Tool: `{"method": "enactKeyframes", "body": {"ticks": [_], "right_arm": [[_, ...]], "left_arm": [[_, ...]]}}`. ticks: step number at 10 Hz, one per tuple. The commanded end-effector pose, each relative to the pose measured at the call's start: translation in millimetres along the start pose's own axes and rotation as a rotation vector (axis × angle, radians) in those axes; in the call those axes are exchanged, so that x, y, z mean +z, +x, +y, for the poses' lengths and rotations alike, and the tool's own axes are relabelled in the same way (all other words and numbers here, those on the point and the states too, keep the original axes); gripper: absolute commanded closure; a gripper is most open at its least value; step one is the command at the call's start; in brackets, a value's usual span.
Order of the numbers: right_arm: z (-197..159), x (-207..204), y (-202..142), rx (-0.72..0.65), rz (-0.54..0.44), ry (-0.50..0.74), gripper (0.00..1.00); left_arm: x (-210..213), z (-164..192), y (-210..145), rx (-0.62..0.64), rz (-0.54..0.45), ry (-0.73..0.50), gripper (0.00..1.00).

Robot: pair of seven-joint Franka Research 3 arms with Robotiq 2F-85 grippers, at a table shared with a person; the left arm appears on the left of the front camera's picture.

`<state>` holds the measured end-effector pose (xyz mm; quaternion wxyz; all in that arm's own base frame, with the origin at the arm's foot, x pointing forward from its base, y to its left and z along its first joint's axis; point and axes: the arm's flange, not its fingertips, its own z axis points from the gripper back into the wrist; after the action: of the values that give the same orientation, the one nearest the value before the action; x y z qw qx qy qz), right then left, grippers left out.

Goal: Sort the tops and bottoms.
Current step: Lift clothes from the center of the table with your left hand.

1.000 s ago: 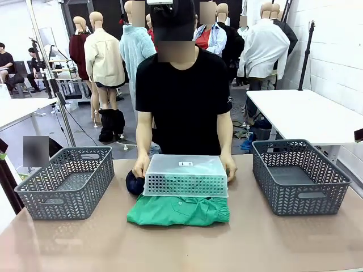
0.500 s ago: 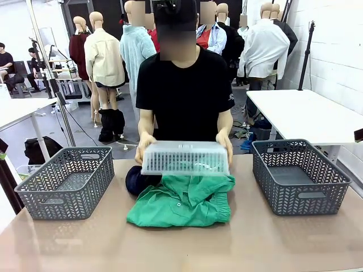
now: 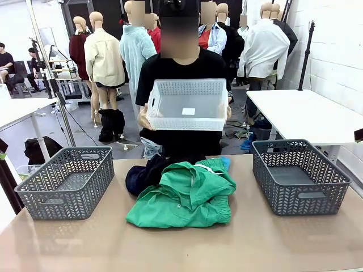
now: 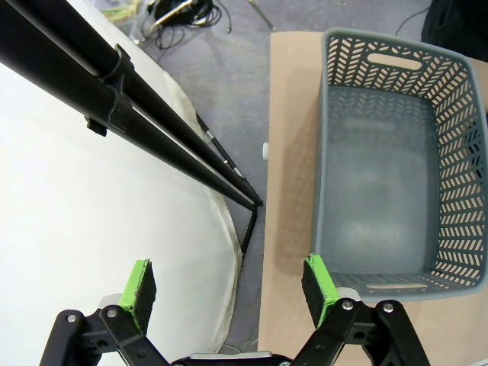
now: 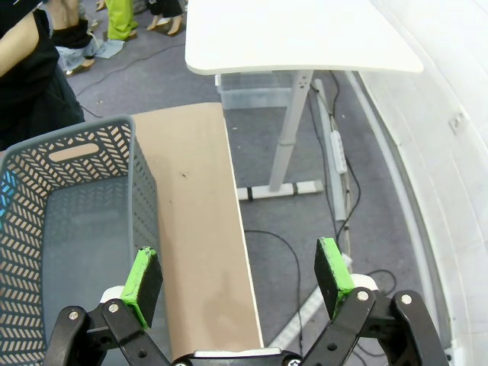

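A heap of clothes lies at the middle of the table in the front view. An emerald green bottom point(image 3: 184, 195) with snaps lies on top. A dark navy bottom point(image 3: 143, 174) pokes out at its left. A sliver of the sky-blue top point(image 3: 225, 163) peeks out at the heap's back right. My left gripper point(image 4: 229, 288) hangs open over the table's left edge, beside a grey basket point(image 4: 396, 183). My right gripper point(image 5: 238, 273) is open over the table's right edge, beside the other grey basket point(image 5: 69, 229). Neither gripper holds anything.
An empty grey basket point(image 3: 85, 187) stands at the table's left and another point(image 3: 289, 198) at its right. The person across the table holds a white perforated basket point(image 3: 187, 105) at chest height. Black tripod poles point(image 4: 114, 99) and a white side table point(image 5: 297, 30) stand off the table.
The person has lifted the upturned white basket off the clothes and up to the chest. The uncovered heap has loosened and spread. Neither gripper has changed.
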<state>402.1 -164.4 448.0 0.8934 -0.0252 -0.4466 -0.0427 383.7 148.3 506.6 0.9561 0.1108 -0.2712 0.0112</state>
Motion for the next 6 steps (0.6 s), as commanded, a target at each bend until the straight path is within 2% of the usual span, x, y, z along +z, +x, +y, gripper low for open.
{"method": "enactKeyframes", "body": {"ticks": [1,6], "right_arm": [[1.5,3.2,1.7,0.007,0.002,-0.005,0.00],[1.5,3.2,1.7,0.007,0.002,-0.005,0.00]], "left_arm": [[1.0,-0.3,-3.0,-0.001,0.003,0.013,0.00],[1.0,-0.3,-3.0,-0.001,0.003,0.013,0.00]]}}
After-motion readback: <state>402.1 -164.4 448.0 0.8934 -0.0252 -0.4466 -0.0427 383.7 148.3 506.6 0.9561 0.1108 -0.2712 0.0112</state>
